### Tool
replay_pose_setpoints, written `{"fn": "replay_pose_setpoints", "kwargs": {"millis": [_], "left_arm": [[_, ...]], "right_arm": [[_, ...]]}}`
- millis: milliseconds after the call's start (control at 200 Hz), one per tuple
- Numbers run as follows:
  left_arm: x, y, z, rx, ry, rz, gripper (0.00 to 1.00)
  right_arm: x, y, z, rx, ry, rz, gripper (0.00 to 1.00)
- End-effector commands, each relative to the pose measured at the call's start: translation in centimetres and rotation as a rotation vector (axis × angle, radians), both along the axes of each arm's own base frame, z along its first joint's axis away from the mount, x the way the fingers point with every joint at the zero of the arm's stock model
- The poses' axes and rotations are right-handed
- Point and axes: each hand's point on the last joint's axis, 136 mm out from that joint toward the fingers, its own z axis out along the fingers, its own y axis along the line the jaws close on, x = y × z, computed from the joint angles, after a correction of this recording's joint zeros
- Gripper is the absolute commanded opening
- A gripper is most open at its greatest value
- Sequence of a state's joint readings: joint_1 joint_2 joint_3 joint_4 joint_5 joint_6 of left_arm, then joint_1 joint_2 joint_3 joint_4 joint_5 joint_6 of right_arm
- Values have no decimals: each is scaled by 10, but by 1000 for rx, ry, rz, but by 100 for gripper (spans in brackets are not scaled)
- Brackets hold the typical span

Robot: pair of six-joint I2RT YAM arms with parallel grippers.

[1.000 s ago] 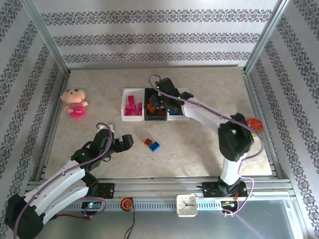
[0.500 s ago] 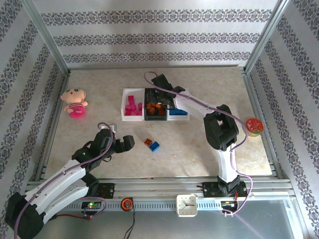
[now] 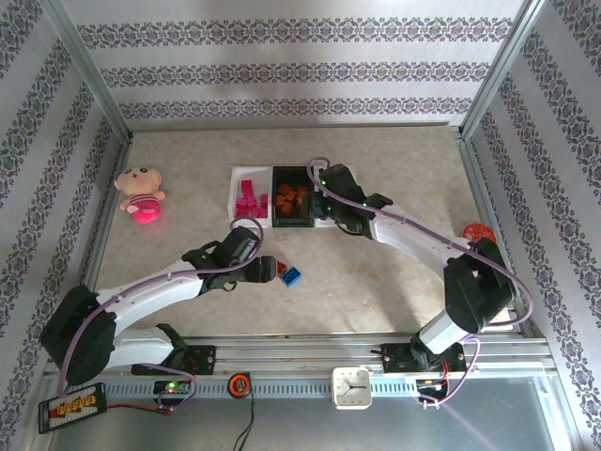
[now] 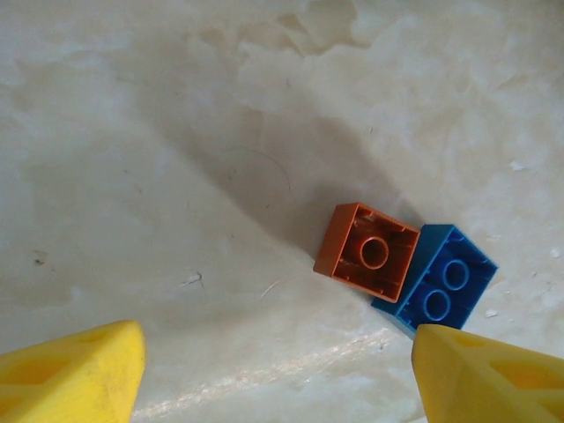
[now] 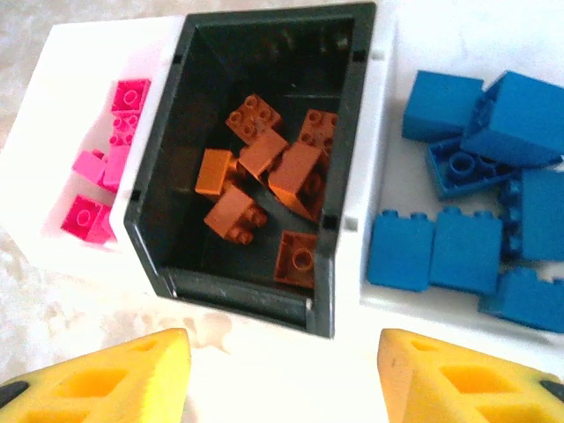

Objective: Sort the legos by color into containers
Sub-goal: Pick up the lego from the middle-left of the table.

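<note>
My left claw (image 4: 278, 366) hangs apart over an orange lego (image 4: 368, 252) touching a blue lego (image 4: 441, 280) on the bench (image 4: 132, 176). My right claw (image 5: 284, 366) gapes empty above the black container (image 5: 345, 132).

— How does the left arm (image 3: 150, 287) lie?
— Low and stretched forward, slanting right. The left gripper (image 4: 278, 379) tilts downward, its yellow fingers (image 4: 75, 370) set wide apart.
— And the right arm (image 3: 413, 240)?
— Elbow bent, reaching forward and to the left. The right gripper (image 5: 282, 374) tilts downward, jaws parted, one finger at each lower corner of its wrist view.
</note>
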State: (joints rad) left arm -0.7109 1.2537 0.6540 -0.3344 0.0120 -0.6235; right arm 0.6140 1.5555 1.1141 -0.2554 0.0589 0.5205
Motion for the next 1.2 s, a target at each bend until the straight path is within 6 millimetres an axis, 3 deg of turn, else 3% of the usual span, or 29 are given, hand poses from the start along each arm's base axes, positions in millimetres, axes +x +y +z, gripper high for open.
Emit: {"fn": "replay_pose_setpoints", "kwargs": {"millis": [0, 250, 550, 715, 1014, 1194], "left_arm": [[-8, 7, -11, 113, 28, -41, 79], [-19, -5, -31, 189, 78, -114, 75], [12, -30, -35, 184, -20, -143, 80], [28, -42, -38, 184, -65, -153, 75], [40, -68, -24, 84, -123, -187, 74], [38, -71, -22, 68, -113, -190, 74]], "right_arm": [[-3, -13, 9, 37, -29, -39, 58], [-4, -22, 13, 60, -37, -60, 58], [-5, -25, 16, 66, -44, -64, 58], [-5, -30, 17, 69, -43, -72, 58], [-5, -31, 14, 73, -35, -74, 58], [-4, -33, 11, 76, -31, -78, 59]]}}
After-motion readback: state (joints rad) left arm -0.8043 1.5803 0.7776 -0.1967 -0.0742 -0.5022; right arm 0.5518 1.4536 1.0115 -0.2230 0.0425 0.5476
